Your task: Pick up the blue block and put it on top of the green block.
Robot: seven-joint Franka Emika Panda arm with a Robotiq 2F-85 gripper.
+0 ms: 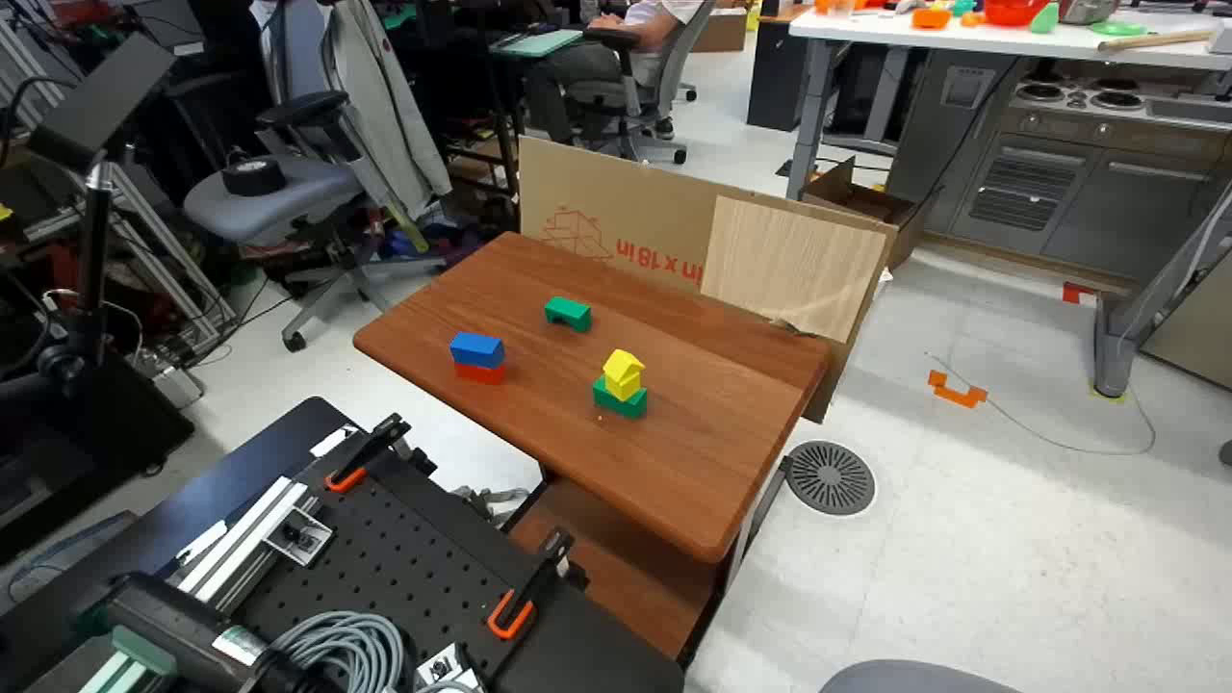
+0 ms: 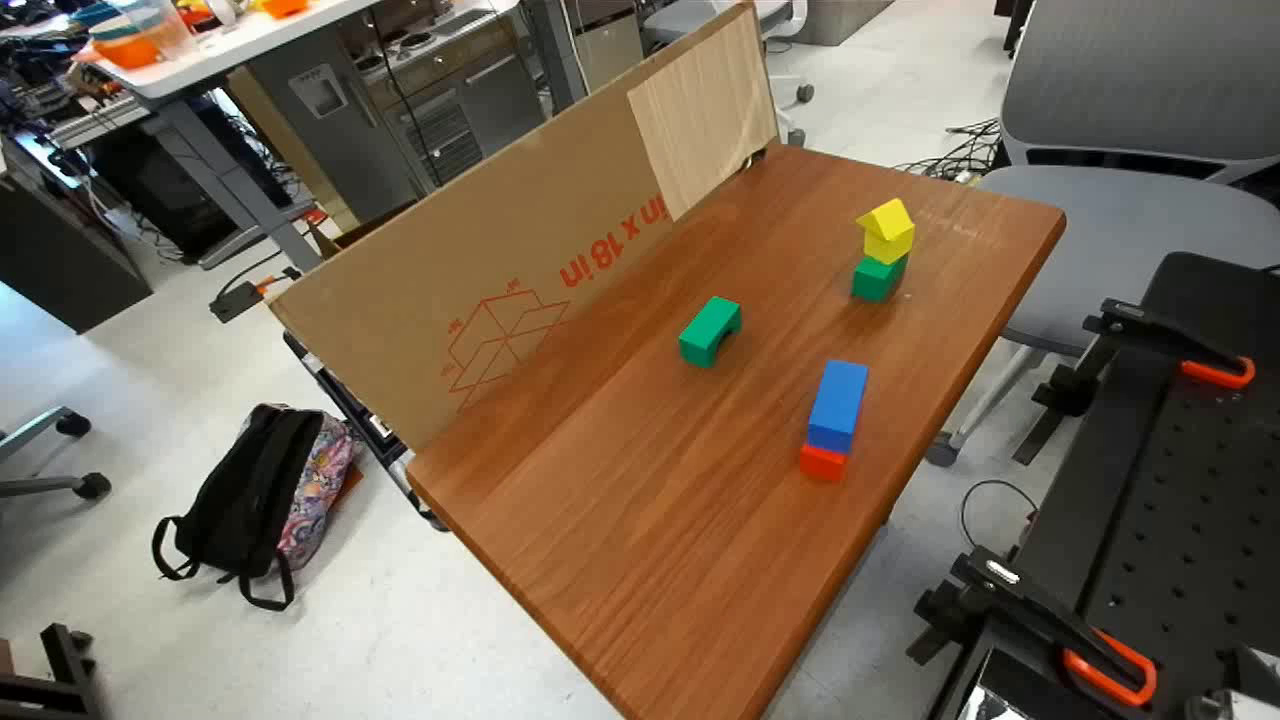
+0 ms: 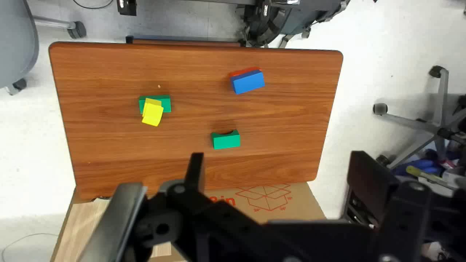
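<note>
Uses the table (image 1: 674,462) as common support. Holds the tool (image 3: 255,173) wide and empty, apart from it, presumably for grasping. Finds the blue block (image 2: 838,400) held up by a red block (image 2: 823,463) near a long table edge, and the green block (image 2: 709,325) mid-table, bare-topped, probably for stacking.

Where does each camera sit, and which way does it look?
Wrist view: on the wrist, looking down at the table; the open gripper shows along the bottom.
An exterior view: above the table, slanting down past the black board toward the cardboard; no gripper shows.
An exterior view: above the table, by the end closer to the blue block, slanting down along it; no gripper shows.
Both exterior views share the table, black board, cardboard, blue block on a red block, and arched green block.
</note>
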